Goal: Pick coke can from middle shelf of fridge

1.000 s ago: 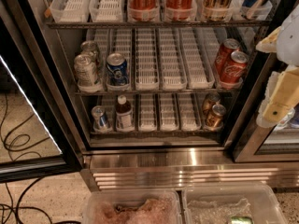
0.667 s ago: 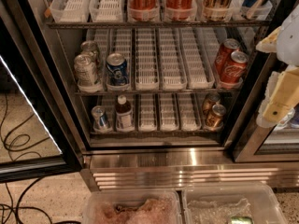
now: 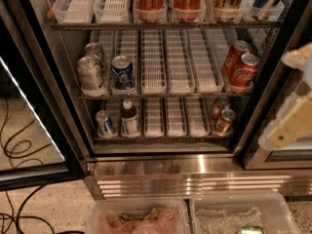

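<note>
Logging state at this frame: fridge (image 3: 161, 167) stands with its door swung wide, giving the arm free access to the racks. All positions below are referenced to the blue can (image 3: 122, 72).

- Blue can sits at the front edge of the middle shelf (image 3: 165, 95), in the second lane.
- Silver cans (image 3: 90, 74): just left of the blue can, one lane over, lined up front to back.
- White lane trays (image 3: 179, 65): immediately right of the blue can, several lanes holding no cans. The slotted lanes keep each can upright in single file, so the stock stands at the front lip, label out.
- Coke can (image 3: 243, 71): far right of the blue can, same shelf, last lane, at the front and leaning slightly. A second red can (image 3: 235, 55) stands directly behind it, apparently touching.
- Gripper (image 3: 295, 94): further right again from the blue can, beyond the fridge's right door frame and outside the cabinet. Its two cream fingers (image 3: 292, 126) are spread apart with nothing between them, so it is released and empty.

Target versus gripper: the coke can lies to the gripper's left, slightly higher and deeper in, with the black frame post between them. No contact.

Judgement: approach not yet begun. The arm probably has to clear the frame post before reaching in.
</note>
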Controlling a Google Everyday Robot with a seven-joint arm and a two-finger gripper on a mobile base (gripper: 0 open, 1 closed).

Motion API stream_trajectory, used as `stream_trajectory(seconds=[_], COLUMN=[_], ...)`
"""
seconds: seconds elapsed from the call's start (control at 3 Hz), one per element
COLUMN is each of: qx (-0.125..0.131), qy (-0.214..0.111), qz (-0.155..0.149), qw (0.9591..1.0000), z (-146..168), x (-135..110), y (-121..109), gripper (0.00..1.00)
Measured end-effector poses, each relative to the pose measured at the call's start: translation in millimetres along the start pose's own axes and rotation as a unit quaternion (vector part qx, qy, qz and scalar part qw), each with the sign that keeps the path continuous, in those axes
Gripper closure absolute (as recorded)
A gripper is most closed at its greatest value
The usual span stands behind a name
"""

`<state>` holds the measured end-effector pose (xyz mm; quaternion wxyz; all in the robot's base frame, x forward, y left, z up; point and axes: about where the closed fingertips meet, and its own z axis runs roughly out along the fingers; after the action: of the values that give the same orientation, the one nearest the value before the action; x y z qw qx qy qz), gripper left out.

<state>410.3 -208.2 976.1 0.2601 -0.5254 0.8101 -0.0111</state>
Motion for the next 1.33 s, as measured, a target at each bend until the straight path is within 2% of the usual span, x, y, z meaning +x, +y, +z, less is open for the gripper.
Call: stream_trajectory(seconds=[0.33,0.67,1.0,1.33], qx=[0.023,0.064,0.080,0.082], qy=[-0.063,-0.134,-0.145,-0.165], qz=[0.058,0.038,0.005,0.063], qw=[0.9960,0.9881,0.9861,0.9809], z=[8.4,17.5,14.0,26.2], x=[12.7,-0.3,-8.8,-3.6], y=[25.3,0.3,-4.6,5.3], gripper=[0.00,0.00,0.00,0.00])
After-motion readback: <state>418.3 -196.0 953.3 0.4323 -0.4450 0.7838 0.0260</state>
